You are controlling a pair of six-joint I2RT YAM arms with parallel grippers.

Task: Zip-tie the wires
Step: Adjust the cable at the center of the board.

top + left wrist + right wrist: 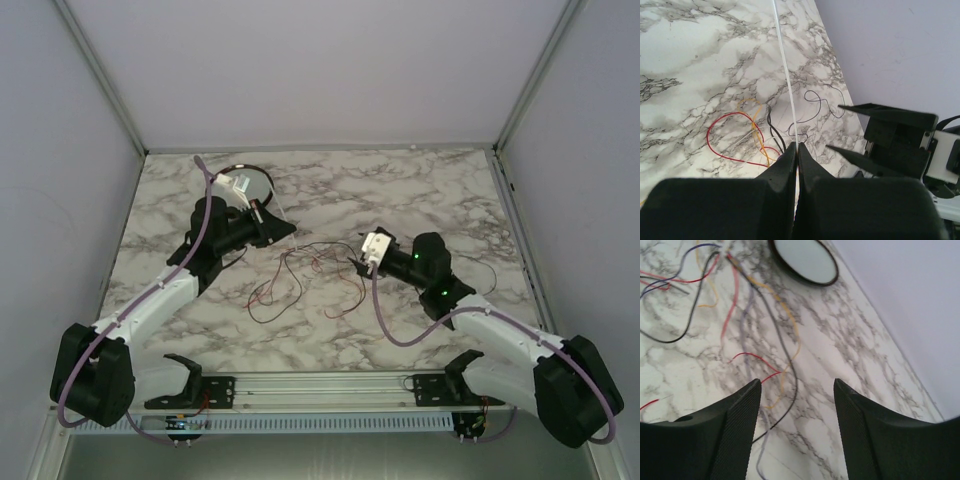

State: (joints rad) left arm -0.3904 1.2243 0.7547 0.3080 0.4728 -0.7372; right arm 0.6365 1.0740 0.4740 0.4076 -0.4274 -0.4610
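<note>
Left end effector (796, 148): fingers pressed together, pinching a thin white strip that looks like the zip tie (785, 75). The strip runs straight out of the tips toward 12 o'clock in the left wrist view, free end out of frame. It is looped around the wires.

Right end effector (796, 383): fingers spread, nothing between them. It hovers well above the 3 o'clock edge of the wires (292, 272); a red and a dark strand pass under the gap. The tips don't touch the worktop (420, 190).

Wires: over the worktop centre, between the two end effectors. They fan out in separate loops (red, black, yellow, purple), gathered at one point by the tie. Strands converge toward the left end effector at 10 o'clock of the tangle. Can't tell whether it pinches any of them along with the tie. The dish (801, 257) sits at 11 o'clock of the tangle, near the left end effector, not involved.

Step, my read: tie in hand, wires bundled, tie wrapped around them. Well into the task.

Next move needs:
- Right closes on several strands at once where they run close together.
- Hair-thin wire on a flat surface calls for a low, square approach. It's easy to catch one strand and miss the rest.
- The tie is already looped around the wires. The strip looks stiff.
</note>
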